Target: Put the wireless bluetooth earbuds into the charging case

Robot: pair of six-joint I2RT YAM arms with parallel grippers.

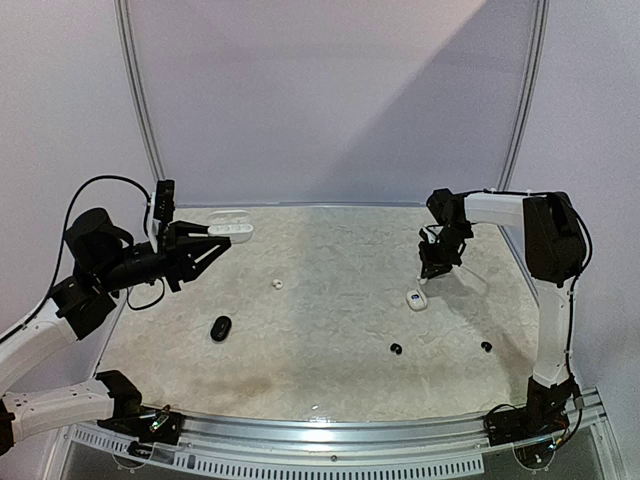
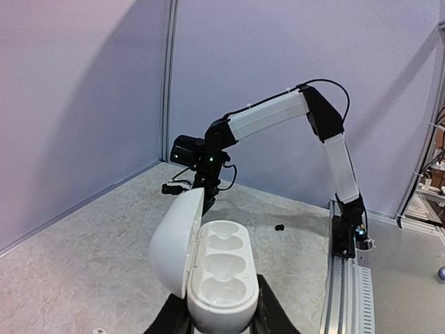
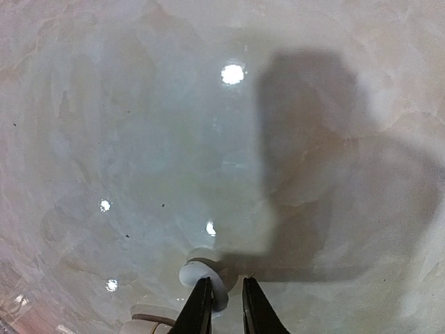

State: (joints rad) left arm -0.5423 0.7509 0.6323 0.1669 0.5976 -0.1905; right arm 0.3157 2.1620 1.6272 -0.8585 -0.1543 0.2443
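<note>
My left gripper [image 1: 212, 247] [image 2: 221, 321] is shut on an open white charging case [image 1: 230, 227] [image 2: 221, 275], held above the table's left side; its lid stands up and its moulded wells are empty. My right gripper [image 1: 428, 276] [image 3: 227, 282] reaches down to the table at the right. Its narrow jaws close on a white earbud [image 3: 191, 275], which lies against the left finger. Another white earbud [image 1: 277, 284] lies mid-table. Two black earbuds [image 1: 396, 348] [image 1: 486, 346] lie nearer the front.
A second white case [image 1: 417, 299] [image 3: 149, 321] sits on the table just beside the right gripper. A black case [image 1: 221, 328] lies front left. The marbled tabletop ends in a metal rail [image 1: 330, 428] at the near edge, with walls behind.
</note>
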